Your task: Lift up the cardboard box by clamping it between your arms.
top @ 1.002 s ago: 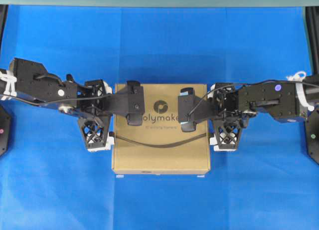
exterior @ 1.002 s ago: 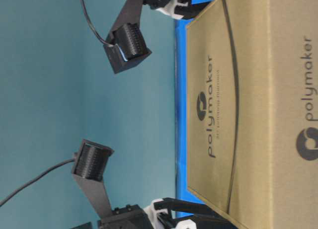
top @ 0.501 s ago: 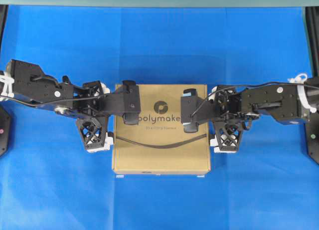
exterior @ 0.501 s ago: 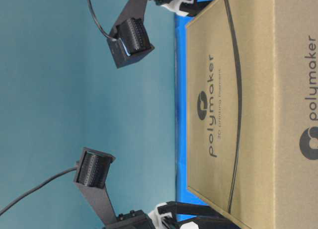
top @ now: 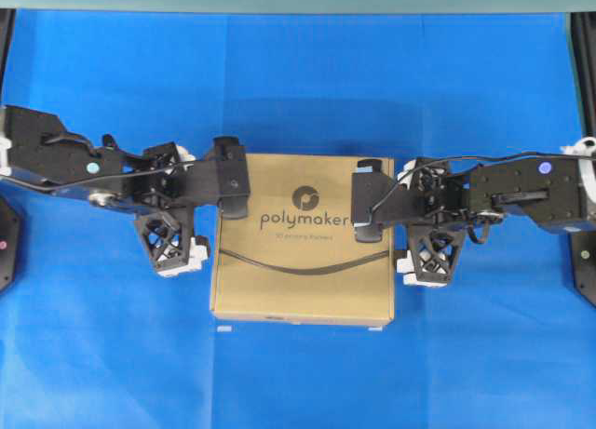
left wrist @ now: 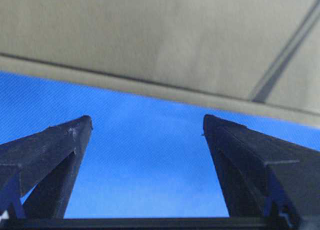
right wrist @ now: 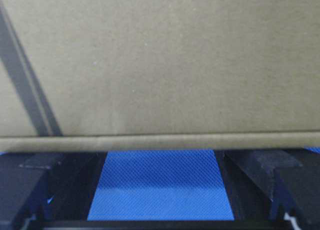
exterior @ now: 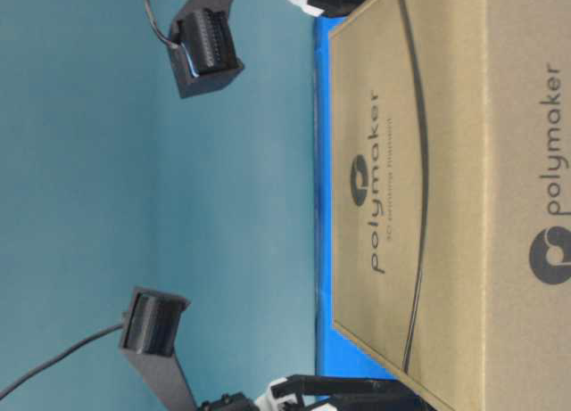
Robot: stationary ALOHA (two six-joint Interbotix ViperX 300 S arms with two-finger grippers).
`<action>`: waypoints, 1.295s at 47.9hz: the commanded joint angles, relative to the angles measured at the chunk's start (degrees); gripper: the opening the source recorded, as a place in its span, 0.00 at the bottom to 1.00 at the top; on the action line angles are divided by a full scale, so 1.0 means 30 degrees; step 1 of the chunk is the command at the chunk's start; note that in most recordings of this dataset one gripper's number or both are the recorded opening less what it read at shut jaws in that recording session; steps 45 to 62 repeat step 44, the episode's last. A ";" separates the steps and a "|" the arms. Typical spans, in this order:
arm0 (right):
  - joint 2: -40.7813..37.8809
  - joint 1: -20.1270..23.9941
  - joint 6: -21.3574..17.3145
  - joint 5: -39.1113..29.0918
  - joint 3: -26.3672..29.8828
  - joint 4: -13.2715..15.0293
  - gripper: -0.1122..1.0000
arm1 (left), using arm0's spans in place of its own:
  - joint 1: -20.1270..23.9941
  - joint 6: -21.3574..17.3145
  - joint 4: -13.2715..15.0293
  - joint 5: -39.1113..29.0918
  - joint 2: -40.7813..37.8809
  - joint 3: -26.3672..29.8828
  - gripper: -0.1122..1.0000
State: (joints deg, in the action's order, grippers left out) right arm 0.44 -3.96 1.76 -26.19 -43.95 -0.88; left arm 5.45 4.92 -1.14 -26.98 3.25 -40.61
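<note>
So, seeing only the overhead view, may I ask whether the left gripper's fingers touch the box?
Observer: No; the left wrist view shows cloth between the fingers of the left gripper and the box.
Operator: And the right gripper?
Observer: The right gripper is closer: the box's edge runs right at its open fingertips; contact unclear.
Operator: Anything printed on the side?
Observer: Yes, a logo and "polymaker", seen at table level.

Cardboard box (exterior: 428, 197) cropped at right edge

Cardboard box (top: 303, 271) between both arms (top: 112, 168)
</note>
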 commanded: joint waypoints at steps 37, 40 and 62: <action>0.9141 -0.0293 -0.0938 0.0791 -0.3691 -0.0059 0.99 | -0.0146 -0.0205 -0.0059 0.0264 0.7471 -0.2725 0.89; 0.9756 -0.0293 -0.0938 0.0791 -0.3867 -0.0059 0.99 | -0.0205 -0.0117 -0.0059 0.0264 0.7881 -0.2842 0.89; 1.0576 -0.0293 -0.0967 0.0791 -0.4102 -0.0059 0.99 | -0.0293 -0.0117 -0.0059 0.0322 0.8408 -0.2959 0.89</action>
